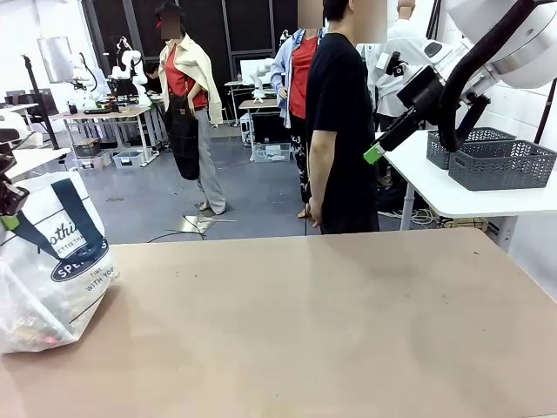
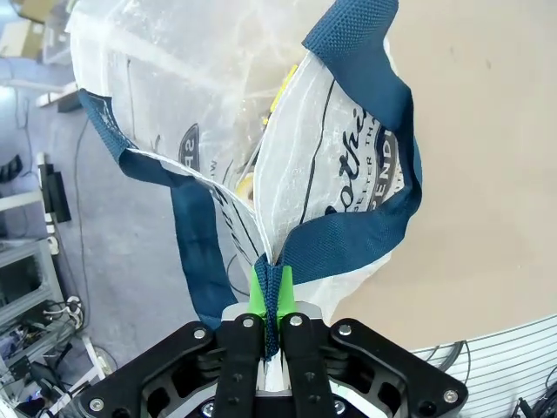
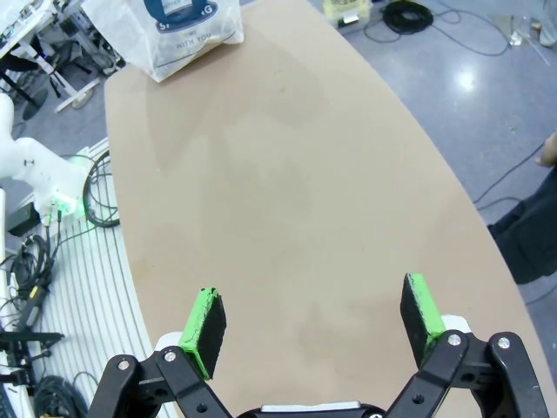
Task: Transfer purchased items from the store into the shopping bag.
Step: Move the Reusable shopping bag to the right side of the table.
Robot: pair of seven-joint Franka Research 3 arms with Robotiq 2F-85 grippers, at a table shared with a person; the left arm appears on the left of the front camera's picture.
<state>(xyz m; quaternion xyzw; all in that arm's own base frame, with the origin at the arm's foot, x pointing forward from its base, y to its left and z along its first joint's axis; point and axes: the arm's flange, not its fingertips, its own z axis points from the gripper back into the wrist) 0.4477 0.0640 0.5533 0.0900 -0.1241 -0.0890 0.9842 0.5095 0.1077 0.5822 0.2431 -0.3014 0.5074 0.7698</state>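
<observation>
Front view
Shopping bag (image 1: pixel 48 270): stands at the left edge of the brown table (image 1: pixel 305 331); translucent white plastic, navy strap handle looped over its front, navy oval logo with white lettering facing the camera.
Bag contents: faint coloured shapes show through the lower wall; individual items cannot be told apart.
Left gripper (image 1: pixel 7 200): partly cut off at the left frame edge, just above the bag top.
Right gripper (image 1: pixel 376 152): raised well above the table on the right side, a green pad visible at its tip, nothing between its fingers.
Person (image 1: pixel 341 131): stands at the far side of the table in a black T-shirt, arm hanging down.
Mesh baskets (image 1: pixel 492 157): two dark grey baskets on a white side table to the right.

Left wrist view
Left gripper (image 2: pixel 271 296): jaws clenched on the navy strap handle (image 2: pixel 365 226) of the shopping bag (image 2: pixel 200 87), green pads pressed against the webbing.
Bag mouth: hangs partly open below the fingers; a yellow item (image 2: pixel 280 91) shows inside through the plastic.

Right wrist view
Right gripper (image 3: pixel 313 322): jaws spread wide, released, empty, above bare tabletop (image 3: pixel 287 192).
Shopping bag (image 3: pixel 178 26): at the far end of the table, well apart from this gripper.
</observation>
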